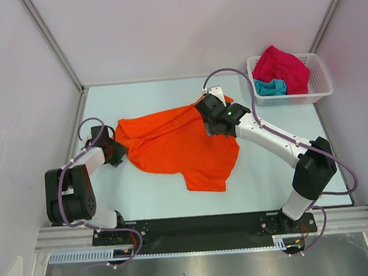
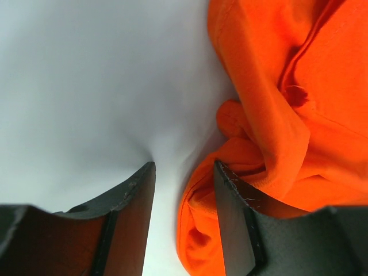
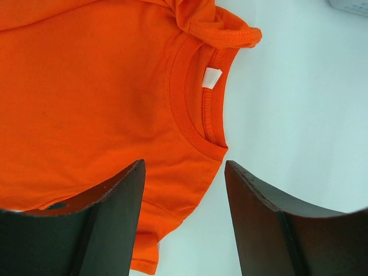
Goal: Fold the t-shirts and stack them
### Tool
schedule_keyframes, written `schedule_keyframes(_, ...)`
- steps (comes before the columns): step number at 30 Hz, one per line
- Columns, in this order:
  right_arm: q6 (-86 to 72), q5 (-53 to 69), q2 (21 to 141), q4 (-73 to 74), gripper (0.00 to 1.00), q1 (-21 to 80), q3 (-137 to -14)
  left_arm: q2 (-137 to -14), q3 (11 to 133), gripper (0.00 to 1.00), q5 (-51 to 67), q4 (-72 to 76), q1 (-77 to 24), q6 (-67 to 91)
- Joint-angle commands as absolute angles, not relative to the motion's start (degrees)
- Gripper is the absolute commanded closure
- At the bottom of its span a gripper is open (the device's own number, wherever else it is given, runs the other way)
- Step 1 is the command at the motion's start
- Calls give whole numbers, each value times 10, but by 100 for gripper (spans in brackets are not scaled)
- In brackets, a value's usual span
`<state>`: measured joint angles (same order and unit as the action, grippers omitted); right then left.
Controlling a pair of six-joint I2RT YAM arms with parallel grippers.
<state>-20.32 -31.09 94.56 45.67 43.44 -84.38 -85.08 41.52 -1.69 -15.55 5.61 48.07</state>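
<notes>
Nearest you, the left tool (image 1: pixel 118 150) sat low on the desk (image 1: pixel 269 176), at the left edge of the orange shirt (image 1: pixel 172 148). In its wrist view, your left tool (image 2: pixel 184 167) had its jaws partly apart. The gap between them showed mostly bare desk. One finger (image 2: pixel 236 224) lay against a bunched fold of the orange shirt (image 2: pixel 299 115), and some cloth crept into the gap on that side. The other finger rested on bare desk, clear of the cloth. The jaws pinched nothing.

The orange shirt lay spread and rumpled across the middle of the desk. One part of it trailed toward the near edge, and its far right corner reached under the right arm.

Farther back, your right tool (image 1: pixel 206 113) hung over that far right part of the shirt. Its wrist view showed the right tool (image 3: pixel 184 164) with its jaws wide, one on each side of the collar (image 3: pixel 190 115). One finger stood over orange cloth (image 3: pixel 86 98) and the other over bare desk. A small white label (image 3: pixel 211 77) showed inside the neckline, and a twisted bit of cloth lay just beyond it. You could not tell whether the fingers touched the shirt.

At the far right corner stood the white basket (image 1: pixel 321 71), well apart from both tools. It held a crimson shirt (image 1: pixel 283 65) heaped over a teal shirt (image 1: pixel 270 86).
</notes>
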Motion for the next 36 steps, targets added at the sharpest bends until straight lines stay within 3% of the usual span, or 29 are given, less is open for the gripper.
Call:
schedule_keyframes(1, -194, -329, 955, 460, 38, 434, -878, -863, 440, 49, -5, -143, 57, 494)
schedule_keyframes(15, -183, -330, 973, 459, 39, 433, -889, -856, 468, 53, -9, -142, 49, 504)
schedule_keyframes(36, -172, -338, 981, 463, 40, 430, -896, -983, 547, 58, 18, -125, 20, 516)
